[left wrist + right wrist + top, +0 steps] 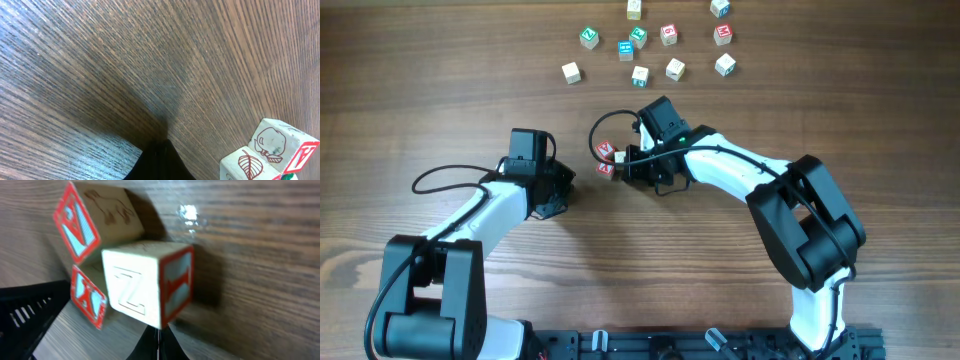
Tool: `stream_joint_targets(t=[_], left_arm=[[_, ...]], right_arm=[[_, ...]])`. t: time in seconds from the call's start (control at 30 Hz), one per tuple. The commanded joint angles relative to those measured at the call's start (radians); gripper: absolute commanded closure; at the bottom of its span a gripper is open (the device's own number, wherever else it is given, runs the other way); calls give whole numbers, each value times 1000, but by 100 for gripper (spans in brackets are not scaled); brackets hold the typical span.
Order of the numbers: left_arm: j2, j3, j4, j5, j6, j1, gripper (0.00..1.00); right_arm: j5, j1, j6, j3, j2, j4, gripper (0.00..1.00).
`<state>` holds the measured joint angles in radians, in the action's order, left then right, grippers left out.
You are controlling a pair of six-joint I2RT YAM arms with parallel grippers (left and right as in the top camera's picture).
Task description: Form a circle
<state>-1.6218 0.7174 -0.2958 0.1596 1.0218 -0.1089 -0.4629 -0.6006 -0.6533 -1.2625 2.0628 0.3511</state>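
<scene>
Two robot arms reach across a dark wooden table (440, 90) toward its middle, each folded at the elbow and stretched low over the boards. The right arm sweeps in from the near right corner, its white forearm angled left, and its right gripper (623, 160) has its fingers pressed together into a single point, holding nothing. In the right wrist view that point (157, 340) meets the lower corner of a pale cube stamped with a Z (132, 292). This cube belongs to the tight group of three cubes (608, 157) lying just left of the gripper, near the table's centre. Two more red-printed cubes are packed against it, one tilted above (95, 222) and one tucked lower left (89, 297). The left arm comes in from the near left corner, bends upward and turns right, and its left gripper (560, 195) is likewise closed on nothing, its dark tip (160, 162) resting low over bare wood. It stops to the left of the group, apart from it, with the same cubes (272, 145) showing at the lower right edge of the left wrist view. Farther back, a loose scatter of mixed-colour cubes (650, 45) lies well apart from both arms.
</scene>
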Motion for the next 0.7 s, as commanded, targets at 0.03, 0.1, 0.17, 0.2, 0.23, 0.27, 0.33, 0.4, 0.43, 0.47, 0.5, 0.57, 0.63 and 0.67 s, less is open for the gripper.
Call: stream_joint_targets(t=[0.03, 0.1, 0.17, 0.2, 0.23, 0.27, 0.33, 0.4, 0.43, 0.47, 0.5, 0.57, 0.63, 0.67], left_arm=[[-48, -45, -34, -109, -24, 16, 96], [-48, -45, -34, -109, -24, 16, 96], [-48, -45, -34, -109, -24, 16, 96], [-48, -45, -34, -109, -24, 16, 96], [-48, -45, -34, -109, -24, 16, 96], [-48, -45, -34, -109, -24, 16, 96], [-48, -45, -34, -109, -24, 16, 96], [-48, -45, -34, -109, -24, 16, 96], [-48, -45, -34, -109, -24, 16, 96], [-48, -45, -34, -109, -24, 16, 96], [-48, -45, -34, -109, -24, 16, 96], [-48, -45, -34, -109, -24, 16, 96], [-48, -45, -34, -109, -24, 16, 96], [-48, -45, -34, -109, -24, 16, 96]], right_arm=[[17, -2, -13, 10, 21, -4, 96], [18, -2, -12, 10, 21, -23, 96], [21, -2, -13, 10, 21, -29, 96], [22, -2, -12, 10, 21, -30, 96], [26, -2, -13, 10, 21, -32, 95], [30, -2, -13, 10, 21, -34, 95], [30, -2, -13, 10, 21, -39, 96], [41, -2, -18, 10, 21, -45, 96], [53, -2, -34, 10, 21, -45, 95], [53, -2, -34, 10, 21, -45, 96], [53, -2, -34, 10, 21, -45, 95], [53, -2, -34, 10, 21, -45, 95], [53, -2, -34, 10, 21, -45, 95], [53, -2, -34, 10, 21, -45, 96]])
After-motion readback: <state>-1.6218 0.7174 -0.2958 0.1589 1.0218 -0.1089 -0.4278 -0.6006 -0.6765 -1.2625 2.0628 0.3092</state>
